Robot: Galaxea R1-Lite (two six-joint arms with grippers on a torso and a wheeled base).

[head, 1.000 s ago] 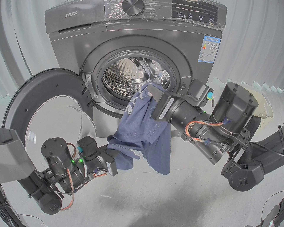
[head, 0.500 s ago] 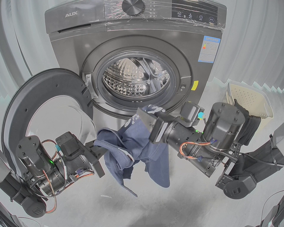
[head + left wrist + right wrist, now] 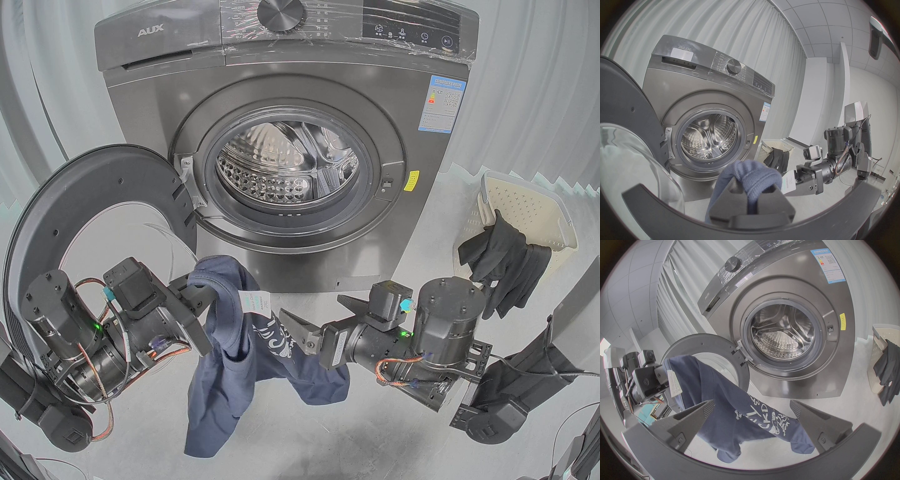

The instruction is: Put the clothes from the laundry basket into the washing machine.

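From the head camera, the washing machine [image 3: 281, 81] stands at the far side. Its round door [image 3: 94, 181] is swung open to the left. A dark blue shirt [image 3: 237, 362] hangs down over the floor, near and a bit left of the middle. The left gripper [image 3: 209, 292] is pinched tight on the shirt's neck, and a white tag [image 3: 255, 302] sticks out there. The right gripper [image 3: 309, 304] is just right of the shirt. Its jaws are wide apart and hold nothing. At the far right, a cream laundry basket [image 3: 544, 200] has black clothes [image 3: 506, 262] hanging over its rim.

From the left wrist, the blue cloth is bunched up between the two dark fingers [image 3: 731, 200].

From the right wrist, the shirt has white writing [image 3: 768, 421] low down.
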